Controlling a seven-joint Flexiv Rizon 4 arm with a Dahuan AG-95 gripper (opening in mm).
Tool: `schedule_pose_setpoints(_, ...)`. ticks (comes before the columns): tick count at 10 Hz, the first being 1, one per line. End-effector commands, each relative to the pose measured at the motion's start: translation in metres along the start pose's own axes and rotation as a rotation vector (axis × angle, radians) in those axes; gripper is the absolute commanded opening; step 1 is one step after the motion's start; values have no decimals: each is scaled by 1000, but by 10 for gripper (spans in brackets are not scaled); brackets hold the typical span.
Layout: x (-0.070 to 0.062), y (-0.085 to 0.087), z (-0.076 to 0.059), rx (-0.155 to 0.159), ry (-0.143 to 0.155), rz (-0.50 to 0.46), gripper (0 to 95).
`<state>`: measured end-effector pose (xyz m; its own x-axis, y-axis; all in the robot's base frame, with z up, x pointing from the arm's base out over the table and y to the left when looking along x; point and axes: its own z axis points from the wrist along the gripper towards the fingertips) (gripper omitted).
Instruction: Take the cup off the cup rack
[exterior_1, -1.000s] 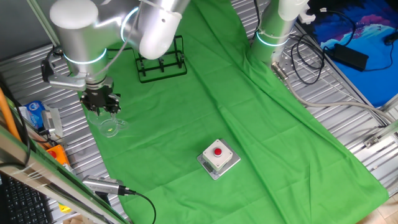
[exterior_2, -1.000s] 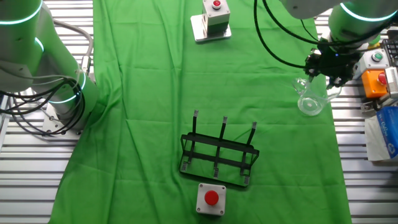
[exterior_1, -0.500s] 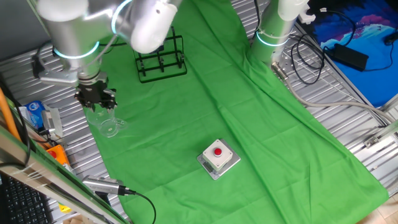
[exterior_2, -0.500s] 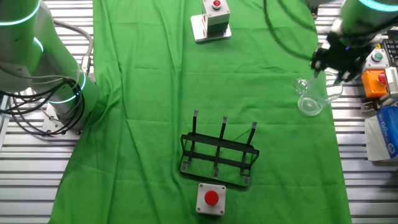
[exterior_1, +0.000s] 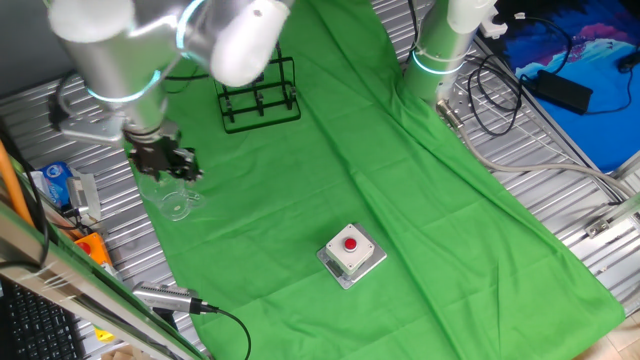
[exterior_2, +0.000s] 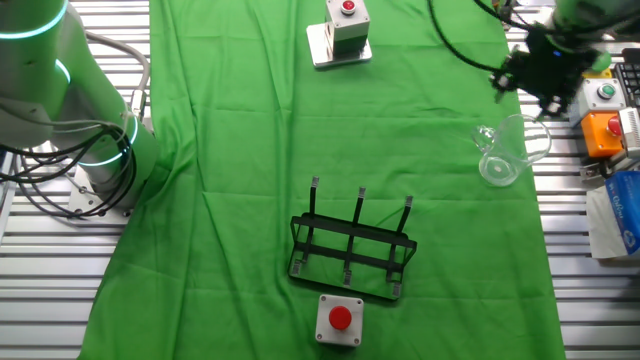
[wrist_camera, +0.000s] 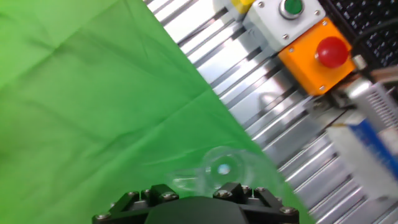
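Found the cup (exterior_1: 177, 203) off the cup rack (exterior_1: 260, 98), upright on the green cloth (exterior_1: 400, 200) near that cloth's edge, beside the bare metal slats (exterior_2: 575, 210) of the table, mouth up and handle out to one side. From the other fixed view, saw the same cup (exterior_2: 503, 154) well apart from the black wire rack (exterior_2: 352, 250), whose three pegs stood bare. Saw the gripper (exterior_1: 163, 160) raised just above the glass, clear of it, with nothing between the fingers; could not tell how far apart those fingers stood, dark and blurred as they were in both fixed views (exterior_2: 540, 75). In the hand view, looked straight down on the cup (wrist_camera: 219, 170) just ahead of the black hand housing, fingertips out of sight. Noted a grey box with red button (exterior_1: 351, 252) mid-cloth, another (exterior_2: 339, 319) just beside the rack's base, and an orange box with red button (wrist_camera: 318, 56) on the slats close by.
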<state>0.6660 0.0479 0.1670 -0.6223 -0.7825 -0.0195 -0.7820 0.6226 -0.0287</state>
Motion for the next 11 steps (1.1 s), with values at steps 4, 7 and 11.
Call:
schedule_pose_setpoints(4,-2,68,21,-18,17,204,380)
schedule_pose_setpoints(7,3,78,27,-22,15,232,380)
schedule_pose_setpoints(11,3,78,27,-10,35,269,380)
